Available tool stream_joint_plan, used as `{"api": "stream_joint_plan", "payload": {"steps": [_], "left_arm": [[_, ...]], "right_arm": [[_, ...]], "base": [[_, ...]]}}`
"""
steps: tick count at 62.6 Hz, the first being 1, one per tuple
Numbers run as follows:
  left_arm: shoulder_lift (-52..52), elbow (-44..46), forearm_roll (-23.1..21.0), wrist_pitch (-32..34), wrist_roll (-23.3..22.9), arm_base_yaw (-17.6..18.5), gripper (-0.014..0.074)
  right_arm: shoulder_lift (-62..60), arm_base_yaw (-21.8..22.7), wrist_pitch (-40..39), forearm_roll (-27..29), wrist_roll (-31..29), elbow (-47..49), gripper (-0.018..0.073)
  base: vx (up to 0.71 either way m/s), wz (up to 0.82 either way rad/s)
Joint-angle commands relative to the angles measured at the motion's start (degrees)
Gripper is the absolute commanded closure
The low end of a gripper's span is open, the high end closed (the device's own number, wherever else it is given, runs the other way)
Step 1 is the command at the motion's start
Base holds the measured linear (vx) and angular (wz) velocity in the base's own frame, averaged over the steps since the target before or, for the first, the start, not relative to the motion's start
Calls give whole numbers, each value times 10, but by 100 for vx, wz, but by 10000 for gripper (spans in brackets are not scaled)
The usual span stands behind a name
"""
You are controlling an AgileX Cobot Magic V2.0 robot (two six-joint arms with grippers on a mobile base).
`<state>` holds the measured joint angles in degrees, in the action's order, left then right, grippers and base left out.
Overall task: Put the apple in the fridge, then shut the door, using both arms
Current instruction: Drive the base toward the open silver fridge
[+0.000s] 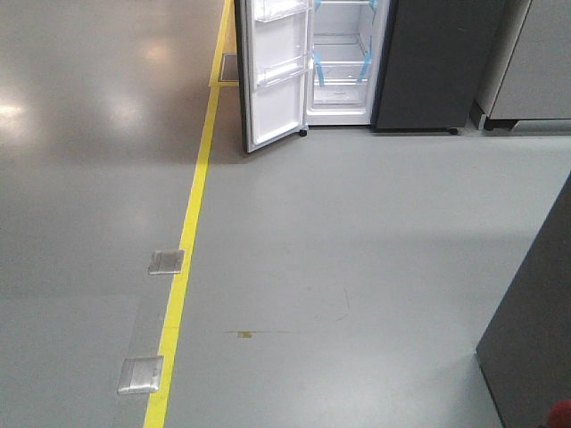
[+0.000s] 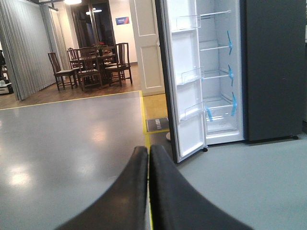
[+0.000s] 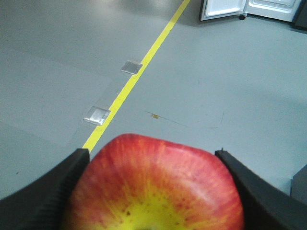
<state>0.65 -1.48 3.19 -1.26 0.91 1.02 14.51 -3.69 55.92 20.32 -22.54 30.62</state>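
A red apple [image 3: 156, 184] with a yellow centre fills the bottom of the right wrist view, and my right gripper [image 3: 152, 158] is shut on it, one black finger on each side. My left gripper [image 2: 148, 149] is shut with nothing between its fingers, pointing over the floor towards the fridge [image 2: 268, 72]. The dark grey fridge [image 1: 428, 62] stands far ahead with its door [image 1: 272, 71] swung wide open to the left, showing white lining, clear bins and shelves with blue tape. In the front view neither arm shows.
A yellow floor line [image 1: 192, 232] runs from the fridge towards me, with two metal floor plates [image 1: 166, 261] beside it. A dark grey cabinet edge [image 1: 535, 330] stands at the right. A light grey appliance [image 1: 531, 62] sits beside the fridge. Chairs and a table [image 2: 91, 64] stand far left.
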Motion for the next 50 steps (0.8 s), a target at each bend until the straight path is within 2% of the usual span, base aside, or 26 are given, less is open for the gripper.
{"api": "stream_joint_plan", "payload": {"steps": [1, 50], "left_arm": [[9, -12, -3, 43, -2, 1, 603], [9, -12, -3, 43, -2, 1, 603]], "right_arm": [[8, 2, -39, 15, -2, 15, 203], [8, 2, -39, 15, -2, 15, 203]], "base": [[27, 0], [28, 0]]}}
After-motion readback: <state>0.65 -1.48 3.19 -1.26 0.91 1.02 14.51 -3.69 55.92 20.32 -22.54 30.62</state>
